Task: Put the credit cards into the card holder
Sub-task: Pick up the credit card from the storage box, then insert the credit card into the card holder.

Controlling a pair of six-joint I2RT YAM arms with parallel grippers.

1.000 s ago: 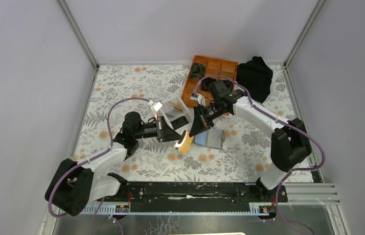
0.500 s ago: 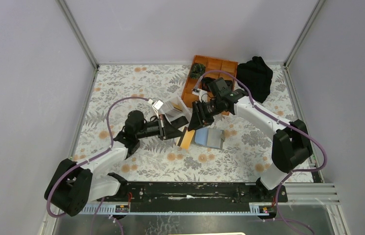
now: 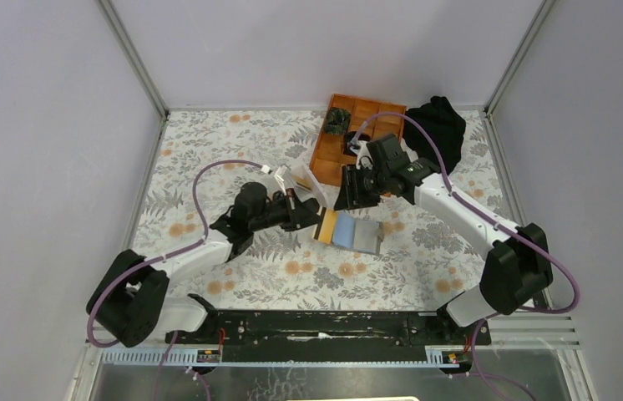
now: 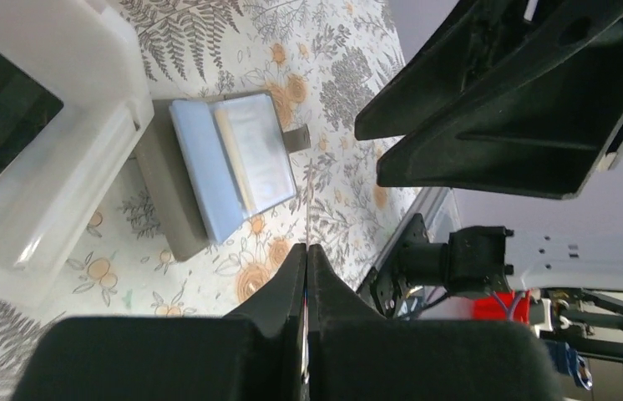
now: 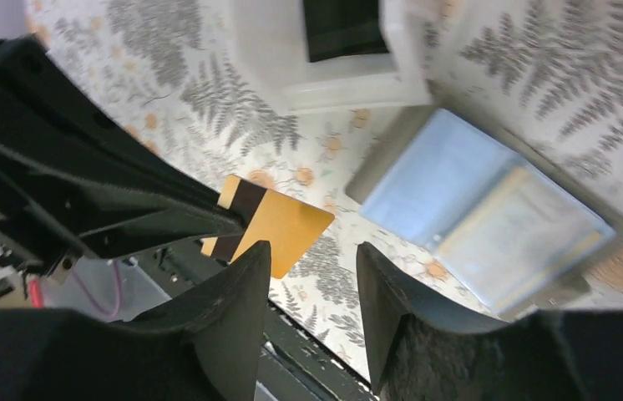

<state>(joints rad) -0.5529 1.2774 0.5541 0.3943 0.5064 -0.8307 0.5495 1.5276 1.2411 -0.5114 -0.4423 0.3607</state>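
Beside the card holder (image 5: 483, 221): left gripper (image 5: 218, 219) pinches tan-gold card (image 5: 287, 225).
Left wrist view hides the card; right gripper (image 5: 312, 255) gapes wide, empty.

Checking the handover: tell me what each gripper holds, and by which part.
The left gripper pinches the tan-gold credit card by its dark-striped end, and the rest of the card juts out free. The right gripper is open and holds nothing.

Left pincer (image 3: 314, 219) and right pincer (image 3: 348, 197) are black; arms (image 3: 452, 205) white, with purple cables (image 3: 208, 171).
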